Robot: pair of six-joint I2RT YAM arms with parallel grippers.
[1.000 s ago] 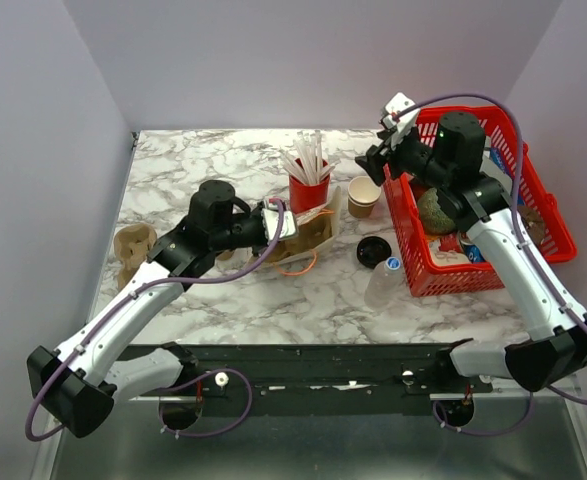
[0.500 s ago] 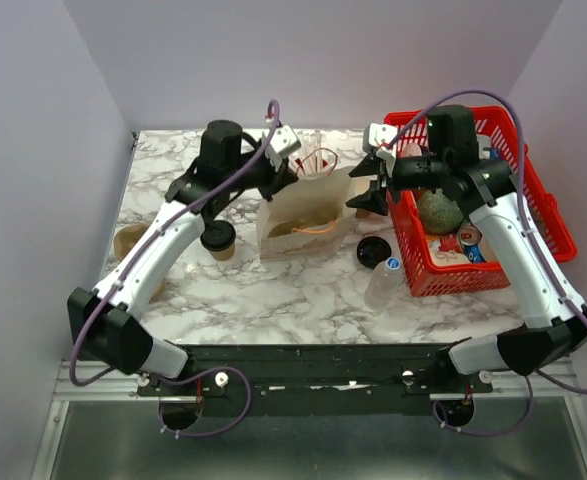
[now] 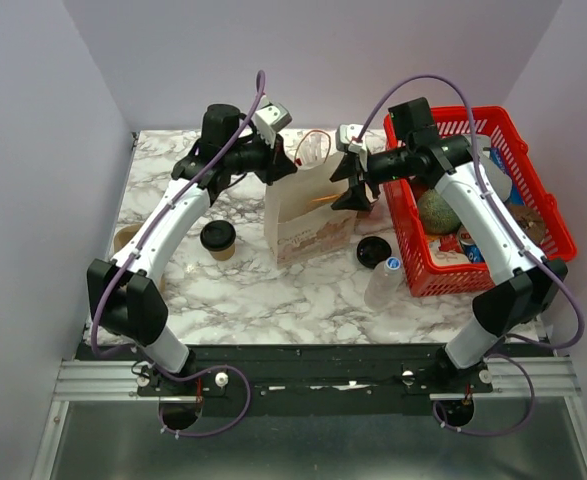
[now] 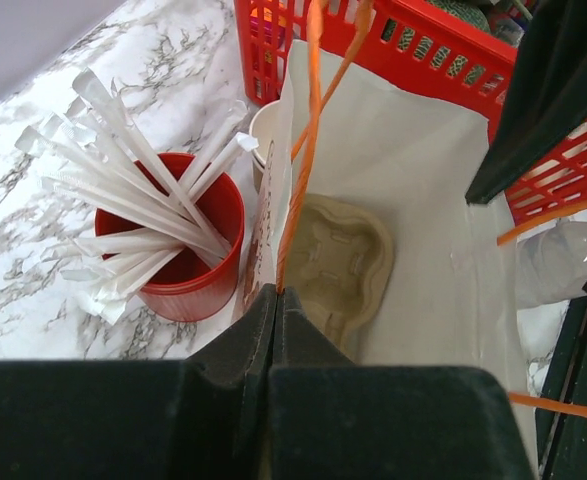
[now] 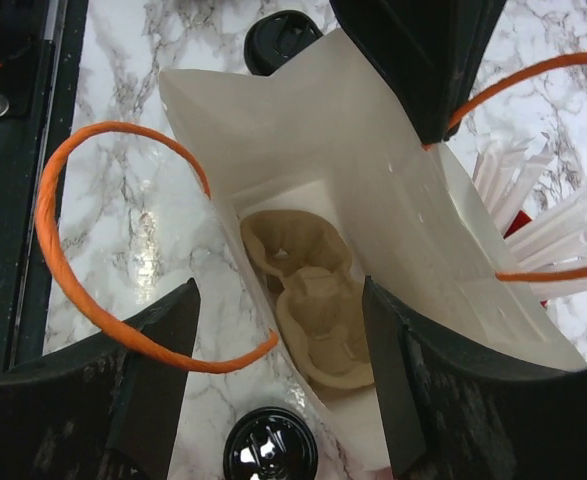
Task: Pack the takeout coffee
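The takeout coffee [image 3: 217, 237], a tan cup with a black lid, stands on the marble left of the bag; its lid [image 5: 283, 35] shows past the bag's far edge. A white paper bag [image 3: 301, 225] stands upright and open, with a moulded pulp carrier [image 5: 313, 300] on its floor. My left gripper [image 3: 285, 165] is shut on the bag's orange handle [image 4: 298, 170] at the back rim. My right gripper [image 3: 351, 185] hangs open over the bag's right side, its fingers [image 5: 163, 350] straddling the bag's wall.
A red cup of straws [image 4: 178, 250] and a lidless tan cup [image 4: 268, 125] stand behind the bag. A loose black lid [image 3: 373, 250] and a water bottle [image 3: 383, 280] lie right of it. The red basket [image 3: 548, 215] stands at the right. Another pulp carrier [image 3: 128, 240] lies far left.
The bag already stood upright a second ago; my left gripper has swung to the back. My right gripper came from over the basket to the bag's mouth.
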